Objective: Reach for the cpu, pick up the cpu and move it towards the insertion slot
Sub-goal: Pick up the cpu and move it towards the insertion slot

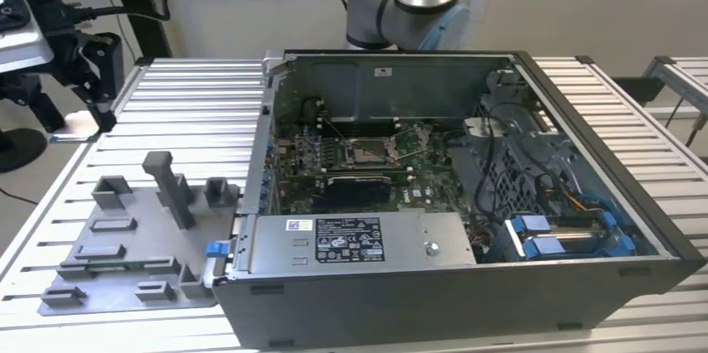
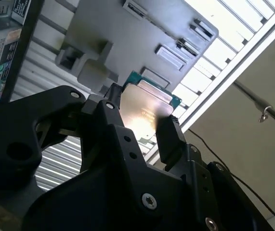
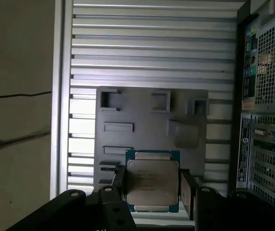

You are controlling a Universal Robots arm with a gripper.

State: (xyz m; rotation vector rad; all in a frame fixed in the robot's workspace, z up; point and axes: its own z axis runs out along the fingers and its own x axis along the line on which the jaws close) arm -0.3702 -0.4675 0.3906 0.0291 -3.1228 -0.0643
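The cpu (image 3: 152, 185), a pale silver square chip with a green rim, sits between the black fingers of my gripper (image 3: 152, 188), which is shut on it. In the second wrist view the cpu (image 2: 144, 108) is clamped by the gripper (image 2: 139, 124) and hangs well above the grey fixture plate (image 2: 127, 38). The fixture plate (image 3: 147, 108) lies far beneath the chip, beside the computer case. The insertion slot (image 1: 366, 152), a square silver-framed socket with a dark centre, lies on the green board inside the open case.
The open computer case (image 1: 465, 187) holds a power supply (image 1: 354, 241) at the front and blue-tabbed drive bays (image 1: 553, 233). The grey fixture plate (image 1: 128, 245) with upright blocks lies on the slatted table (image 1: 188, 121). The arm's base (image 1: 399, 5) stands behind the case.
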